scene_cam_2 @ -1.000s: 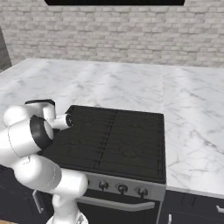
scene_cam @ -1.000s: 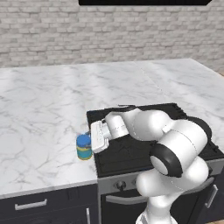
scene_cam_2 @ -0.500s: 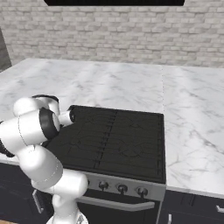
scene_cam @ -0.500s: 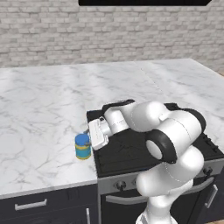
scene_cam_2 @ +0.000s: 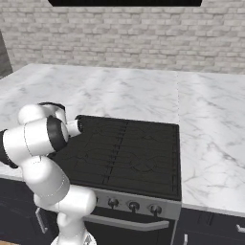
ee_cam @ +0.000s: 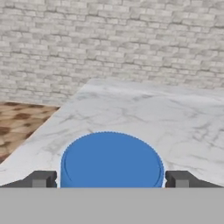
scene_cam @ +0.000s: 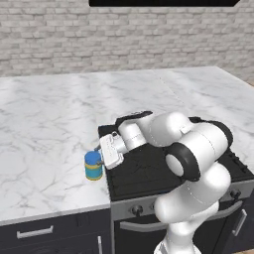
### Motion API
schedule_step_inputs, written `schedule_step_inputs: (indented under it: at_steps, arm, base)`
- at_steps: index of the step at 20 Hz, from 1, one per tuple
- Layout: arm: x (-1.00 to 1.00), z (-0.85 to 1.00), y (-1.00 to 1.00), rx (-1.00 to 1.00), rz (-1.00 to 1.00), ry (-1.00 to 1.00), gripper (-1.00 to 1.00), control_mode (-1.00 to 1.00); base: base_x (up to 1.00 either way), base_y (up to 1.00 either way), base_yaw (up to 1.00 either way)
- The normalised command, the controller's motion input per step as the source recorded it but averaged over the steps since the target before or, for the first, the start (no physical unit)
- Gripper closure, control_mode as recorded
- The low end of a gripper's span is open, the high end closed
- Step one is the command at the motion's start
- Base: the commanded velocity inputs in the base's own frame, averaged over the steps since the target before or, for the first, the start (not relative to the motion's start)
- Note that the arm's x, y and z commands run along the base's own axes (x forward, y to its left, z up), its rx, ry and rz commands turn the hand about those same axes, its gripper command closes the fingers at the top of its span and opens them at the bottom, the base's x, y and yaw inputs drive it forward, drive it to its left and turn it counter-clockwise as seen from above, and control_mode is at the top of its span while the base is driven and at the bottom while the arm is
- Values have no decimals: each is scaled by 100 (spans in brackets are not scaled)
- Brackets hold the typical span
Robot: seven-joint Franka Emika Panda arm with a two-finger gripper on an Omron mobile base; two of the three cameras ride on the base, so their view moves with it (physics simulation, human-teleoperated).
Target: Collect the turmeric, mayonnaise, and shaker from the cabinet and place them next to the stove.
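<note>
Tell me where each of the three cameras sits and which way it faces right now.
Left base view: behind the arm to its left, looking forward and down at the marble counter, the stove and the mayonnaise; the arm rises at lower right, the gripper open at the jar.
Right base view: behind to its right, over the stove; the arm rises at lower left.
Hand view: looks along the gripper, fingertips either side of the mayonnaise lid, brick wall beyond.
Both base views share stove, counter and wall.

Two base cameras look forward and down, sharing the black gas stove; hand camera sits close behind the blue-lidded teal jar.
</note>
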Motion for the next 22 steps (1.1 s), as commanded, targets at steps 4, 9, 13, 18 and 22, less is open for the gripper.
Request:
schedule_step_inputs:
  at_steps: [4,9,13,18,22]
  arm:
    - [-10,19,0,0,0,0,-100,-100]
    - [-12,31,0,0,1,-2,-100,-100]
    - [-20,48,0,0,2,-4,-100,-100]
    - [-35,68,0,-1,0,-3,-100,-100]
    - [-44,77,-1,0,-3,0,-100,-100]
  base:
    - [0,0,0]
    - [0,0,0]
    - [0,0,0]
    - [0,0,0]
    - [0,0,0]
